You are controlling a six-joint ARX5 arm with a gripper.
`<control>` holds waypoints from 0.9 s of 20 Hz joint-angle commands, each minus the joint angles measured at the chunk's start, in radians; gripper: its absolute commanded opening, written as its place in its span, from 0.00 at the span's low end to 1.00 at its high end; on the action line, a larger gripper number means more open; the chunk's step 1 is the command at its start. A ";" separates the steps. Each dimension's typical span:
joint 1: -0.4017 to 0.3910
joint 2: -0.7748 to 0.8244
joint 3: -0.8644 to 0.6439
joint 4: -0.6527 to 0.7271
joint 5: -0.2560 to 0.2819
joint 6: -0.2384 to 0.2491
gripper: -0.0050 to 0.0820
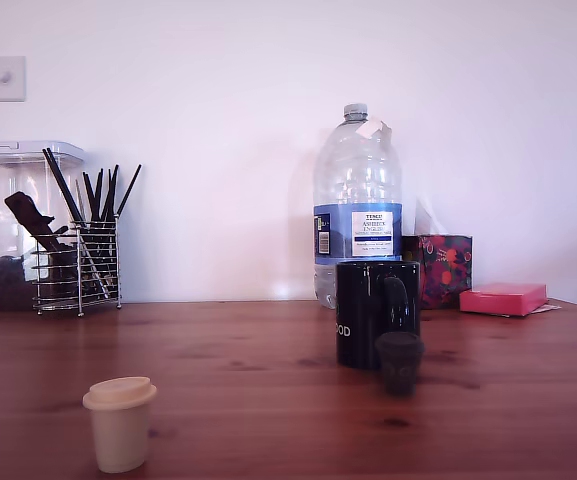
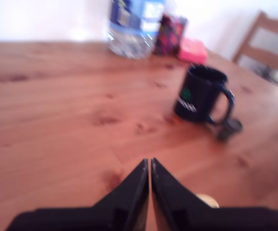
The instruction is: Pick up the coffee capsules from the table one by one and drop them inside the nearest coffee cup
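The cream capsule [image 1: 119, 422] stands rim-up near the front of the wooden counter [image 1: 218, 370], toward the exterior view's left; the black capsule [image 1: 399, 361] sits just beside the black mug [image 1: 373, 313], by its handle. The claw [image 2: 150, 166] has its tips together, gripping nothing. Both pods look light, thin-walled and slick; I'd pinch gently below the rim.

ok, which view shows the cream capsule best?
The exterior view: the cream tapered plastic capsule stands whole and sharp on the wooden table. The wrist view shows only a blurred sliver of it behind the black fingers, which are closed together.
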 commanded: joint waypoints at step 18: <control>-0.446 0.448 -0.012 0.044 -0.136 0.089 0.16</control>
